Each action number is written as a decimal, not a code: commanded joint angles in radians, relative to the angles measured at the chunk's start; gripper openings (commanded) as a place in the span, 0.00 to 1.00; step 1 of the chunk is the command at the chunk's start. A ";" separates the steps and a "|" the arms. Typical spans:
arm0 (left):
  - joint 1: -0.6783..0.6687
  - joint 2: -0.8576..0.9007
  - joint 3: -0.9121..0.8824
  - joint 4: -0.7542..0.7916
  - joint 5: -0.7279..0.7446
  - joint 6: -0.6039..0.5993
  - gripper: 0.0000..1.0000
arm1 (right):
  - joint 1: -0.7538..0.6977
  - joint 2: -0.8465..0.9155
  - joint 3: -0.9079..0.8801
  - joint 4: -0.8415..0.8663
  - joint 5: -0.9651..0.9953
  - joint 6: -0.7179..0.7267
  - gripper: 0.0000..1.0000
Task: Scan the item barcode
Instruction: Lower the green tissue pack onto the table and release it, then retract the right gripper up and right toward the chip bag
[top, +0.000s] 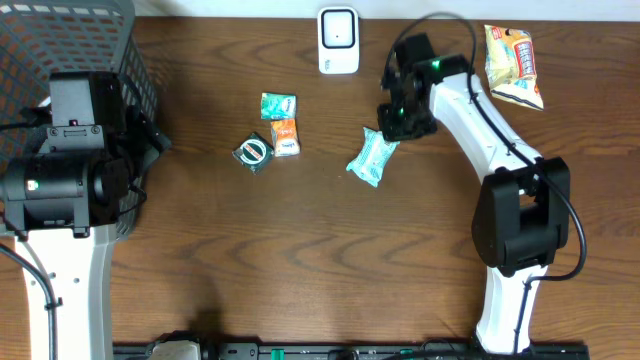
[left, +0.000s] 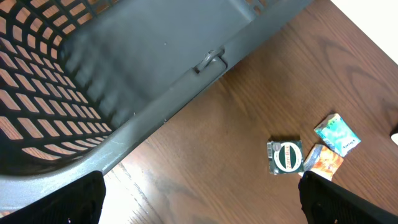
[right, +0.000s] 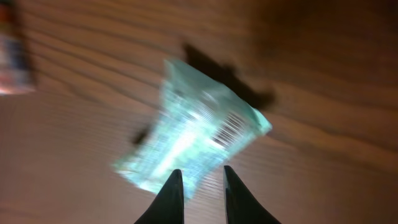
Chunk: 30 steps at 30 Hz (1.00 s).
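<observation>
Far left, grey basket (top: 60, 30), nothing visible inside — wide-open left gripper (left: 199, 180) beside its rim, well away from the action. Up top, white scanner (top: 338, 40). Just down-right of it, teal packet (top: 372, 158) lying on the table under narrow right gripper (right: 201, 174), long axis trailing down-left — barcode (right: 233, 127) on show.

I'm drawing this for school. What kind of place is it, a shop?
Probably a pretend shop checkout on a wooden table, not a real store. There's a white scanner, a grey shopping basket, a crisp bag, and a pale green packet lying under the right claw.
</observation>
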 joint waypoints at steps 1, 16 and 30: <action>0.007 0.000 0.005 -0.003 -0.010 -0.005 0.98 | 0.043 -0.002 0.017 0.026 -0.167 0.037 0.09; 0.007 0.000 0.005 -0.003 -0.010 -0.005 0.98 | 0.234 -0.002 -0.253 0.145 0.290 0.150 0.01; 0.007 0.000 0.005 -0.003 -0.010 -0.005 0.98 | 0.103 -0.090 -0.114 -0.077 0.231 0.192 0.01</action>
